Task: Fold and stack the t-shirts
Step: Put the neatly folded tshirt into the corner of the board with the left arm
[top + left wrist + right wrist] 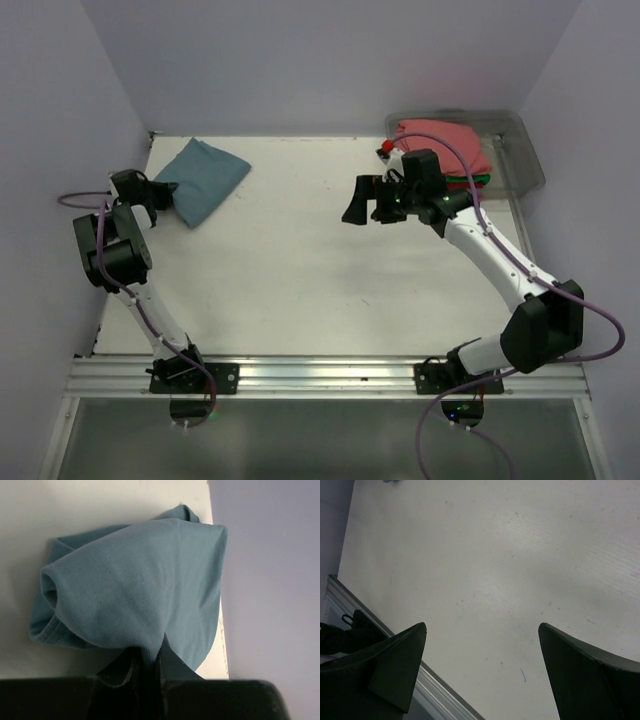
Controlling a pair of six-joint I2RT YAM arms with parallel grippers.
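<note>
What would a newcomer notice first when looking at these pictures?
The blue tee lies folded at the far left of the table, pinched by the shut left gripper. The right gripper hangs open and empty over the table. A clear bin in the far right corner holds a pink tee atop others.

t-shirt far left, pile in bin right
</note>
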